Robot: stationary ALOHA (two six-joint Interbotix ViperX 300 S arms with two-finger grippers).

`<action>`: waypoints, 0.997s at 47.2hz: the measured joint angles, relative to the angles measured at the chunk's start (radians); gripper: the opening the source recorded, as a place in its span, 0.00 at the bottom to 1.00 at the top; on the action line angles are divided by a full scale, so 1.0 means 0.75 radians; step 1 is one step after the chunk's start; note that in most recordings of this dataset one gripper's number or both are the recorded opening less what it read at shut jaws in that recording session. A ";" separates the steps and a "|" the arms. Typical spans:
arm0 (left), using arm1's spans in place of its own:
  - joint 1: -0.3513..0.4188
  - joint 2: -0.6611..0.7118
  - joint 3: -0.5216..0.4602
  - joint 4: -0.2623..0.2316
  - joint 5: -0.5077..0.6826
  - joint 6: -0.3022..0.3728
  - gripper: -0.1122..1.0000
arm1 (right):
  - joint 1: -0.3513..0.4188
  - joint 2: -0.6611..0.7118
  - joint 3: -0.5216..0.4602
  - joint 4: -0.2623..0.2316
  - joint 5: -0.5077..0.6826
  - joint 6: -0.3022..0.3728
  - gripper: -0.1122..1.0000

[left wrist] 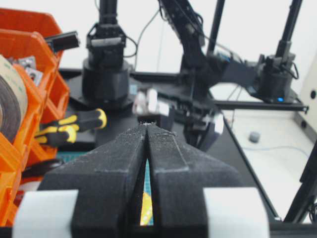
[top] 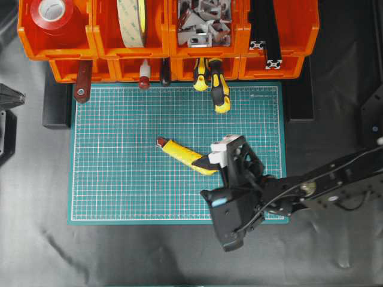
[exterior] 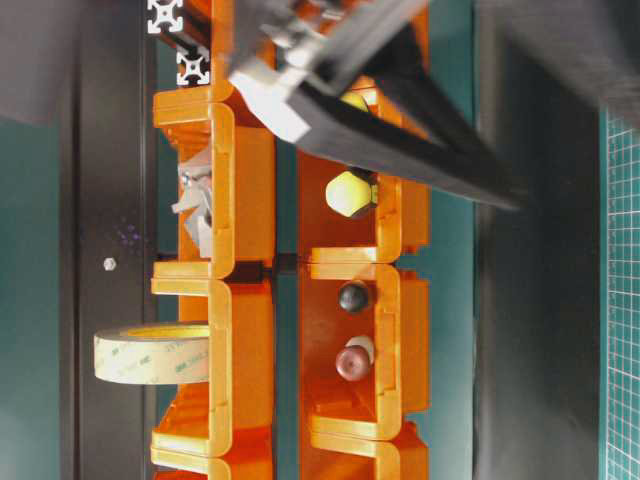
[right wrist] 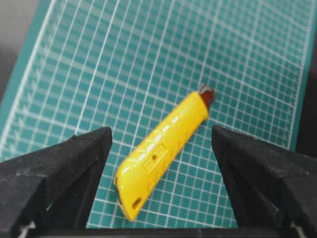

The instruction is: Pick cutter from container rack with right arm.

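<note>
The yellow cutter [top: 182, 154] with its dark red end lies flat on the green cutting mat [top: 119, 179], slanted, well in front of the orange container rack [top: 167, 57]. My right gripper [top: 214, 154] hovers over the cutter's near end, open. In the right wrist view the cutter [right wrist: 163, 148] lies on the mat between the spread fingers [right wrist: 74, 163], and neither finger touches it. My left gripper [left wrist: 147, 124] is shut with nothing in it, at the table's left edge [top: 11, 97].
Yellow-and-black screwdrivers [top: 218, 89] and other tool handles [top: 82, 81] stick out of the rack's lower bins over the mat's far edge. Upper bins hold a red tape roll [top: 52, 11], a pale tape roll [top: 133, 21], metal brackets [top: 203, 24] and black extrusions [top: 266, 36].
</note>
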 measured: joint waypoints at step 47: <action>-0.020 0.000 0.000 0.000 0.145 -0.002 0.10 | 0.039 -0.927 0.317 0.000 -0.008 0.468 0.80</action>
